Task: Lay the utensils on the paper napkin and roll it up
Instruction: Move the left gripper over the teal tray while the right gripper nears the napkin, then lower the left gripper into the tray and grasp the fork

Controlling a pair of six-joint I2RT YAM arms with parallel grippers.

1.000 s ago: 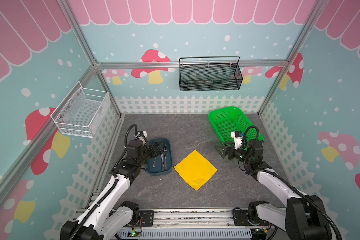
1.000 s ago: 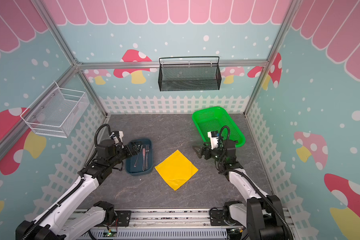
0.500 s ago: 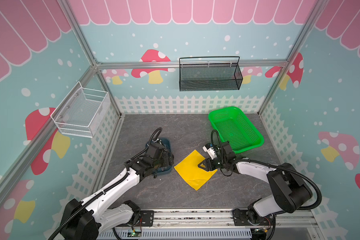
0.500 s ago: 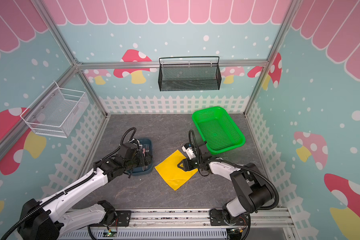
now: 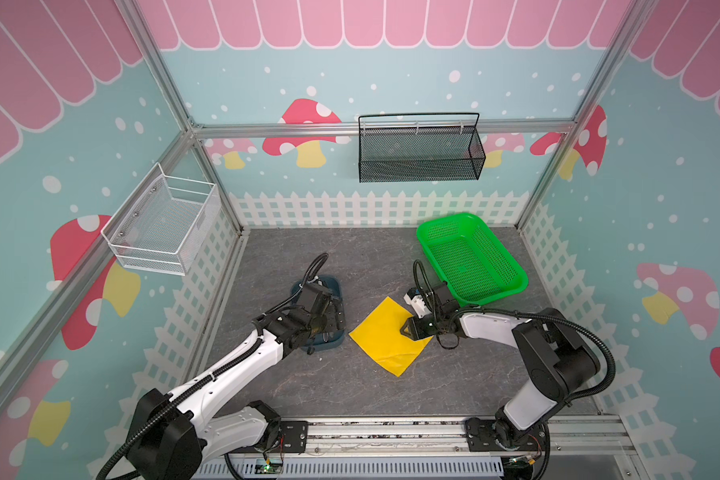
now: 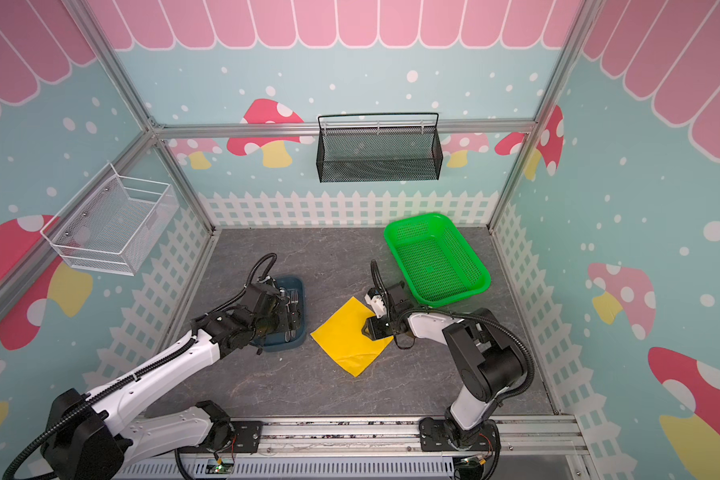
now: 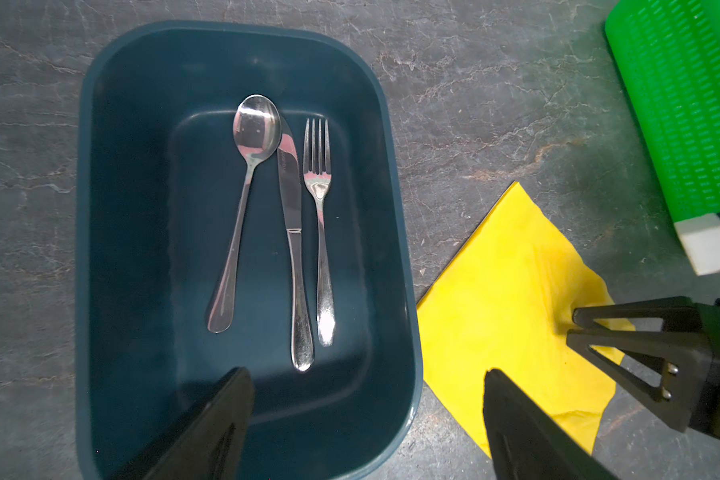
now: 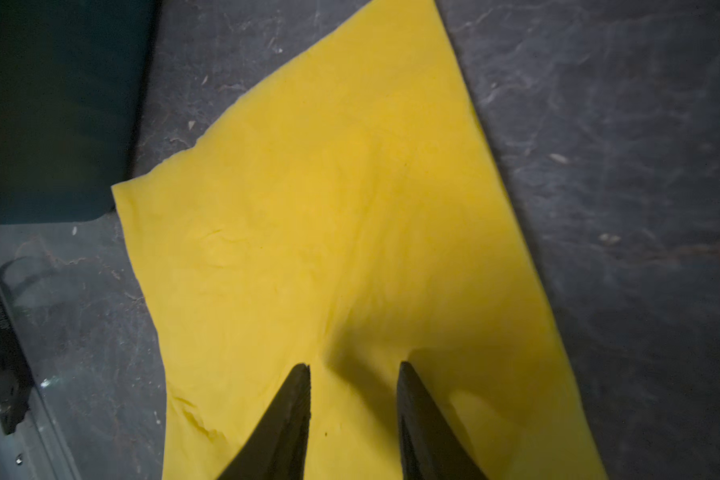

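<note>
The utensils lie side by side in a dark blue tray [image 7: 395, 208]: a spoon [image 7: 242, 208], a knife [image 7: 292, 208] and a fork [image 7: 321, 216]. My left gripper [image 7: 366, 372] hovers open above the tray's near end [image 5: 336, 340], touching nothing. The yellow paper napkin [image 5: 385, 336] [image 6: 346, 336] lies flat on the grey floor right of the tray. My right gripper [image 8: 352, 365] [image 5: 404, 330] is low on the napkin's right corner. Its jaws are narrowed but apart, the tips press on the napkin [image 8: 329, 208], and the paper puckers just ahead of them.
A green perforated basket [image 5: 491, 293] [image 6: 454, 295] stands at the back right, close behind the right arm. A black mesh basket [image 5: 418, 153] hangs on the back wall. A white wire basket [image 5: 163, 224] hangs on the left wall.
The left arm moved lower over the tray and stays open. The right arm swung left and down onto the napkin's corner, and its jaws narrowed from wide open.
</note>
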